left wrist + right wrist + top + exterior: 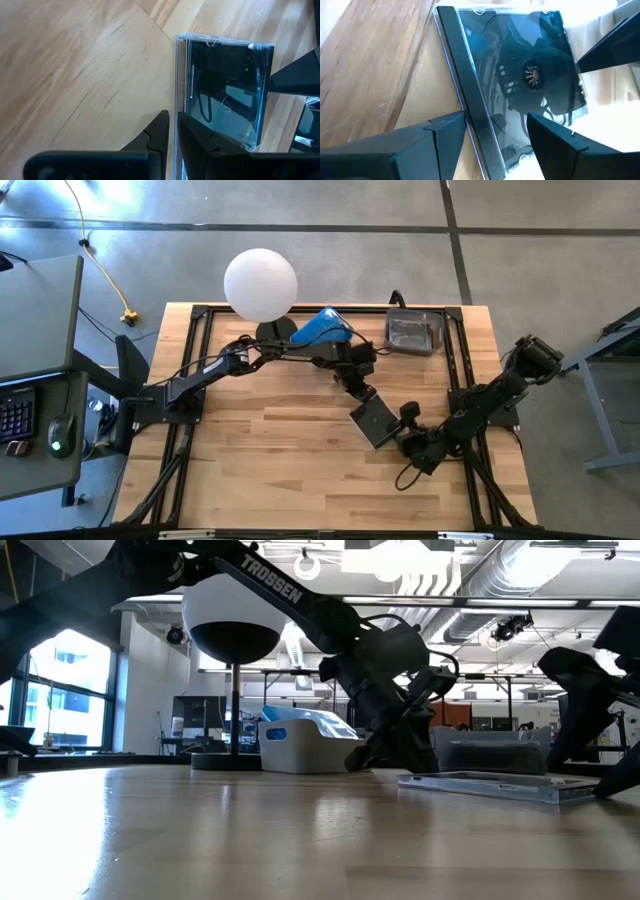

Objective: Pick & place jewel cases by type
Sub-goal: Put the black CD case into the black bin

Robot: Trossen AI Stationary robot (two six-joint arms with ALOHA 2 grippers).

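Nearest the camera in my wrist feeds is the clear square plastic jewel case with the black inside (375, 422), flat on the pale wooden table (270, 470), right of centre in the overhead frame. Behind it, at the frame's top edge, I see a white tub holding blue cases (322, 327) and a clear tub with dark ones (414, 332). My left gripper (364, 393) is pinched shut on the case's upper edge. My right gripper (400, 442) sits at the lower corner with its fingers spread either side of the ribbed spine, gripping nothing. I judge the case light, stiff, slick and prone to cracking, so I would hold it by the edges near the spine, never across the lid.
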